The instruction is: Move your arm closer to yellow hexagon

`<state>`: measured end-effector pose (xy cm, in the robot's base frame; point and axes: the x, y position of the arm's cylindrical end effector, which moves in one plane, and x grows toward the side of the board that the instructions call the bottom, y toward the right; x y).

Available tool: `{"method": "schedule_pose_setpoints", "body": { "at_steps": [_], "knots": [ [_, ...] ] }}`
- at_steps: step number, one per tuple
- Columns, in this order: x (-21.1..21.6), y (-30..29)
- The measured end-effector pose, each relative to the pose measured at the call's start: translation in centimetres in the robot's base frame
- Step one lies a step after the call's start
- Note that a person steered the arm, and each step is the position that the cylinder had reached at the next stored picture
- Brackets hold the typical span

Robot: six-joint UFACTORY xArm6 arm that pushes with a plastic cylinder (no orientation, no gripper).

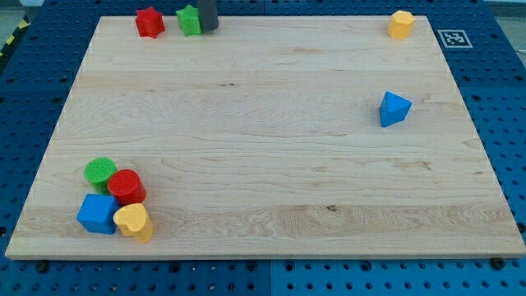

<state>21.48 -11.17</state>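
My tip (209,29) sits at the view's top edge of the wooden counter (263,164), touching or just beside the green block (189,20); a red block (149,21) stands near that block's left. There is no gripper, only the rod. The yellow hexagon (401,25) rests in the view's top right corner, well apart from my tip. A blue block (394,108) lies below it. At the bottom left cluster a green cylinder (100,172), red cylinder (126,187), blue cube (98,214) and yellow block (134,222). A black-and-white marker tag (454,38) carries no readable writing.

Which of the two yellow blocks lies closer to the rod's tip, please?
The yellow hexagon at the view's top right; the yellow heart sits bottom left, farther from my tip.
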Motion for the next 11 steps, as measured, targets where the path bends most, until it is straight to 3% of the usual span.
{"method": "schedule_pose_setpoints", "body": {
  "at_steps": [1,2,3,5,6,7,9,11],
  "knots": [
    [0.0,-2.0],
    [0.0,0.6],
    [0.4,11.0],
    [6.7,30.7],
    [7.8,40.7],
    [7.2,45.7],
    [0.1,44.1],
    [0.1,41.5]
  ]
}}
